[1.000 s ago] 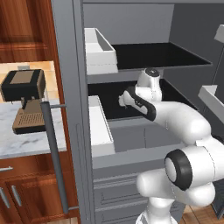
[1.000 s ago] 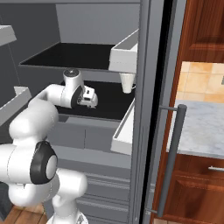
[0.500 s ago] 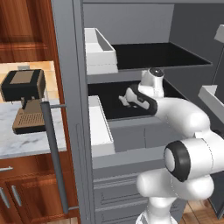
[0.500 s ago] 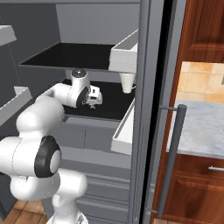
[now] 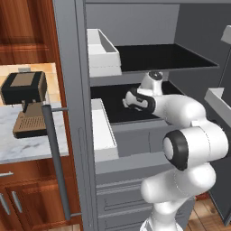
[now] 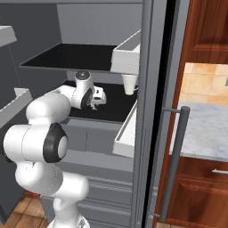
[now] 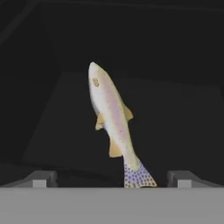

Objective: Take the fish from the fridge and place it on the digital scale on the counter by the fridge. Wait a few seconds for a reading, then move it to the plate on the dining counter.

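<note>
The fish (image 7: 111, 118) lies on the dark middle shelf (image 5: 118, 113) of the fridge (image 5: 67, 67), pale and spotted, with its tail toward me. My gripper (image 7: 113, 178) is open just short of that tail. Its two fingertips (image 7: 41, 177) stand wide apart on either side and touch nothing. From the base, my hand is seen reaching into the fridge over the middle shelf, with the gripper (image 5: 127, 102) (image 6: 96, 102) low above it. The digital scale, the plate and the dining counter are out of view.
A brown-and-black coffee machine (image 5: 25, 101) stands on the marble worktop (image 5: 27, 146) left of the fridge. White door bins (image 5: 101, 131) (image 6: 127, 129) flank the opening. The grey bar handles (image 5: 54, 158) (image 6: 173, 164) stick out in front. A small white cup (image 6: 130, 83) stands by the right bin.
My hand has edged a little farther in over the middle shelf and the forearm has shifted with it. The fridge and its contents have not moved.
</note>
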You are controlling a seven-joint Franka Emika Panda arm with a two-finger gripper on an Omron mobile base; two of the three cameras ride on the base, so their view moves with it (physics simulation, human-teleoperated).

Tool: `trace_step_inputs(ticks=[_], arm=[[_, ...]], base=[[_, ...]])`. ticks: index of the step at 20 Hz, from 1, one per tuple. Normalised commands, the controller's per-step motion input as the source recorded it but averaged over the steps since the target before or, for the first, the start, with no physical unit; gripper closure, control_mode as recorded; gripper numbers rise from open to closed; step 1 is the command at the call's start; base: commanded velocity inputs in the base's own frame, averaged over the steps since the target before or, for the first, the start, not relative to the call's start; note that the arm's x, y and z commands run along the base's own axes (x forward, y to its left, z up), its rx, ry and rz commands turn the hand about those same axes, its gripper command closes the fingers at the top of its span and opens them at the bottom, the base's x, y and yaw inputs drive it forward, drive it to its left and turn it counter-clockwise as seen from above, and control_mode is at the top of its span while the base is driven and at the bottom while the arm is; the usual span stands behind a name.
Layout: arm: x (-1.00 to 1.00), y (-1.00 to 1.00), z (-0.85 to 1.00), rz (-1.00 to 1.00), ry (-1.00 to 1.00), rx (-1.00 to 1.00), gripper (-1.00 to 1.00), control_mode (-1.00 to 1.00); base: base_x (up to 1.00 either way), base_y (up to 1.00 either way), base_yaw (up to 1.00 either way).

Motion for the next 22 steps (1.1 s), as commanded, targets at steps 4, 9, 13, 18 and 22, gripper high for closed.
trace_step_inputs(ticks=[4,9,13,18,22], arm=[[0.27,0.00,-0.22,0.00,0.00,0.00,-1.00,-1.00],[0.38,0.00,-0.17,0.00,0.00,0.00,-1.00,-1.00],[0.54,0.00,-0.05,0.00,0.00,0.00,-1.00,-1.00],[0.60,0.00,-0.07,0.01,0.00,0.00,-1.00,-1.00],[0.13,0.00,-0.29,0.00,0.01,-0.01,-1.00,-1.00]], base=[[0.00,0.00,0.00],[0.00,0.00,0.00],[0.00,0.00,0.00],[0.00,0.00,0.00],[0.00,0.00,0.00]])
